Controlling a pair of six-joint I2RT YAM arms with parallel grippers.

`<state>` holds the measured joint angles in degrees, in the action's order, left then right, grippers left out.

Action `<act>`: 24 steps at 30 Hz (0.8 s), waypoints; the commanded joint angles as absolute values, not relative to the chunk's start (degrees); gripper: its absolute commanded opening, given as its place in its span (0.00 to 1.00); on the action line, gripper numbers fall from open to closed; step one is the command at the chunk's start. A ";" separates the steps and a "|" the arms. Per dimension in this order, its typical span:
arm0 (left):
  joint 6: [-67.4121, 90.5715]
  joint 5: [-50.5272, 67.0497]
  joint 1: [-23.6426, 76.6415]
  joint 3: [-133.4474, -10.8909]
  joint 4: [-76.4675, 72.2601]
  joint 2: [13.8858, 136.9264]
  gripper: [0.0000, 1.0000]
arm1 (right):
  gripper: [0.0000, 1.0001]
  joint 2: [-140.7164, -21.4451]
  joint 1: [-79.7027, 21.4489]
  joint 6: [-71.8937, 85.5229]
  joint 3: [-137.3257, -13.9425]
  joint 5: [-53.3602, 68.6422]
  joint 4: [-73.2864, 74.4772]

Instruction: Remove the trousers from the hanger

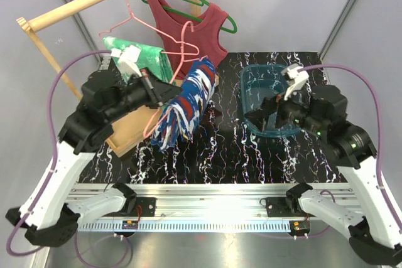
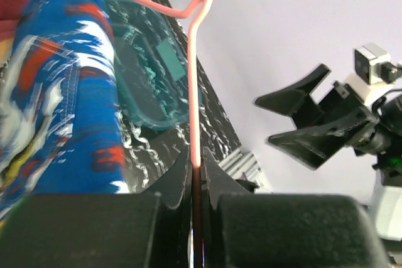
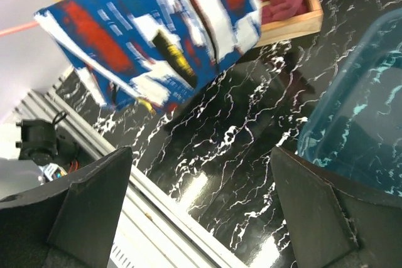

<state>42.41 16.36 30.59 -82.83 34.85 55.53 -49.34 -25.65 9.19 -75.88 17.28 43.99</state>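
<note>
- Trousers: two pairs. The blue patterned pair point(image 1: 187, 101) is draped on a pink hanger point(image 2: 195, 86) above the worktop's left half. The green-white pair point(image 1: 139, 56) hangs toward the far-left corner.
- Left gripper point(image 1: 160, 95): pinching that hanger's wire, just left of the blue pair.
- Right gripper point(image 1: 270, 112): fingers spread, over one teal basin point(image 1: 246, 92) near the right edge.

A black table point(image 1: 226, 155) with white marble veining fills the middle of the view. A clear teal plastic bin point(image 1: 246, 98) sits on its right half, towards the back. A shallow wooden box frame point(image 1: 129, 133) with an upright post rests on the left side. A silver metal rail point(image 1: 207, 191) runs along the near edge.
</note>
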 commanded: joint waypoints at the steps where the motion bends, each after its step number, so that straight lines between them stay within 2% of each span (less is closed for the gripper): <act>1: 42.89 6.62 38.04 -89.73 18.81 57.46 0.00 | 0.99 -52.90 -32.85 8.08 -79.19 5.92 43.42; 5: 40.96 -7.79 48.14 -91.58 15.57 60.72 0.00 | 0.99 -55.37 -44.97 8.44 -78.93 -13.13 39.48; 6: 40.52 -14.26 52.25 -91.41 14.69 61.17 0.00 | 0.99 -55.55 -48.13 7.65 -78.32 -16.05 36.77; 7: 40.00 -17.11 54.12 -91.49 13.29 61.69 0.00 | 0.99 -55.81 -52.78 7.04 -77.70 -18.61 35.52; 11: 40.51 -25.91 60.37 -92.37 10.64 65.38 0.00 | 0.99 -54.85 -60.27 4.14 -71.13 -26.26 27.08; 17: 42.97 -33.30 63.45 -93.69 7.73 68.29 0.00 | 0.99 -48.35 -61.26 1.67 -58.12 -30.58 13.99; 24: 52.20 -38.06 64.16 -94.30 8.97 69.08 0.00 | 1.00 -47.72 -61.26 -2.89 -54.49 -32.34 8.19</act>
<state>47.31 -30.28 64.07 -88.82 22.92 71.05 -47.40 -60.77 0.51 -54.68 -28.03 16.99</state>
